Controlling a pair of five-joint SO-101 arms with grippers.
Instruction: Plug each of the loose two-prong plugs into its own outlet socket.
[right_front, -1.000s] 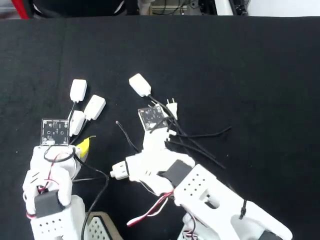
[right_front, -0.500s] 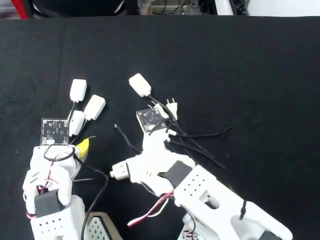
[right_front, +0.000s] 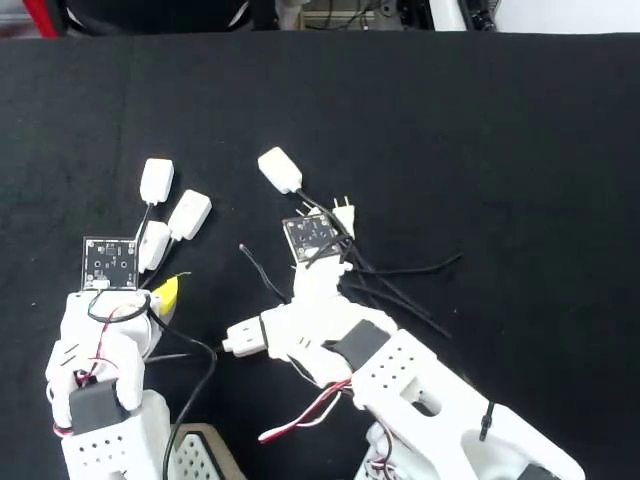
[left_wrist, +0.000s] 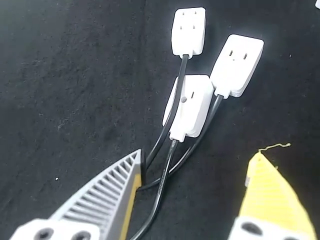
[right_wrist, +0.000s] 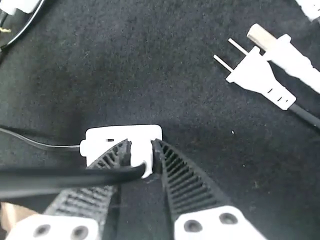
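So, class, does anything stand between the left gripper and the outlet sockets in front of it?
Nothing blocks it. The left gripper has open jaws, the three outlet sockets just ahead; only their own black cords trail back between the jaws.

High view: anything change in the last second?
The right tool, shut on a white plug, shifted slightly to its right, dragging the plug's black cord along. The three white outlet sockets, the loose white two-prong plug and the left arm stayed put.
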